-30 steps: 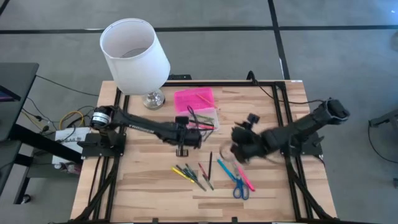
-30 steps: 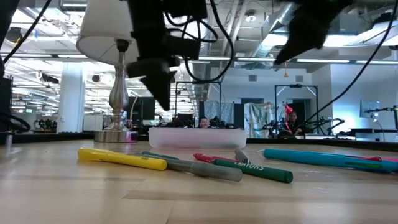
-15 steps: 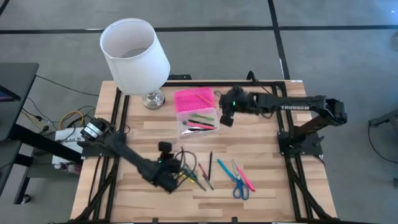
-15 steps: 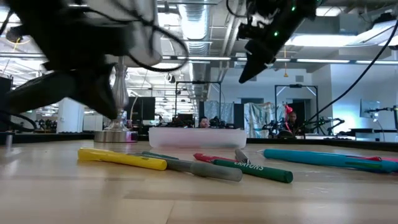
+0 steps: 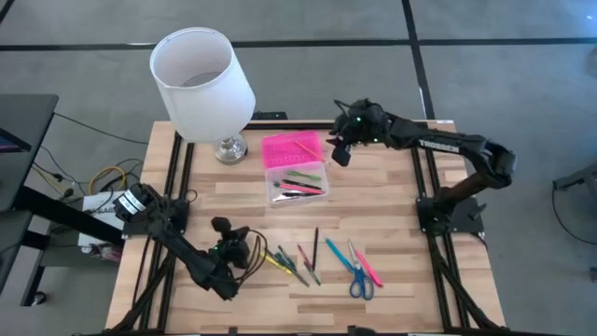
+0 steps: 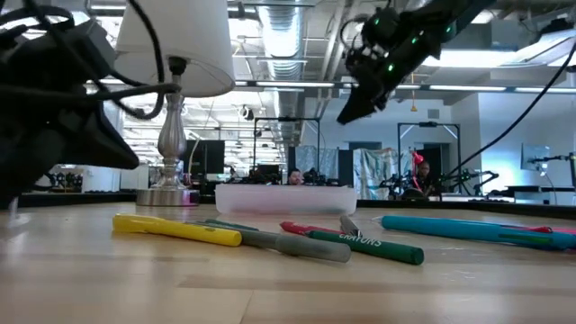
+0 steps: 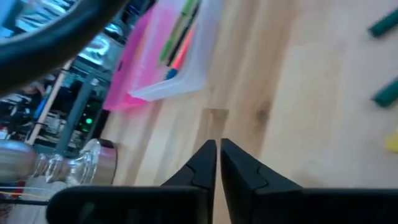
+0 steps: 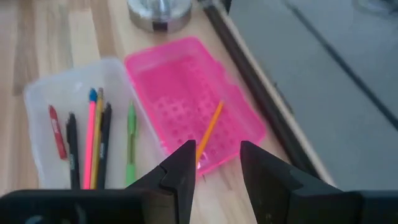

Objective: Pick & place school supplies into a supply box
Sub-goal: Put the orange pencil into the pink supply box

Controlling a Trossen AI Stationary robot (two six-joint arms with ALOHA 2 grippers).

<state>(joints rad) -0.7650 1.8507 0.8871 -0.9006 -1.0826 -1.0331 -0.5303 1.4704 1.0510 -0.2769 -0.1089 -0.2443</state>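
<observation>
A: High view status?

B: I see the left gripper (image 5: 244, 252) low over the near-left part of the table (image 5: 392, 289), just left of the loose pens (image 5: 291, 262). The right gripper (image 5: 338, 152) hangs over the far side, just right of the box (image 5: 297, 166). The pink lid (image 5: 291, 148) lies open and flat toward the lamp (image 5: 201, 86), with an orange pencil (image 5: 305, 146) on it. The clear base (image 5: 298, 182) holds several pens. The scissors (image 5: 358, 276) lie near the front edge with a teal pen (image 5: 338, 253) and a pink pen (image 5: 369, 270) beside them, and a dark pencil (image 5: 315, 243) lies between the two groups.

A: Low view?

B: I've got a yellow pen (image 6: 176, 229), a grey one (image 6: 288, 242) and a green one (image 6: 364, 245) in front, teal pen (image 6: 459, 229) to the right, box (image 6: 286, 197) behind them. The right gripper (image 6: 353, 108) is raised well above the table.

A: Left wrist?

B: Its fingers (image 7: 199, 169) are nearly closed, only a thin slit between them, nothing held. Bare wood is under them, and the box (image 7: 168, 56) is well ahead.

A: Right wrist?

B: Its fingers (image 8: 180, 171) are narrowly apart and empty, above the lid (image 8: 193, 102) near the orange pencil (image 8: 208, 132). In the base (image 8: 43, 99) I count red, black, pink, orange and green sticks.
</observation>
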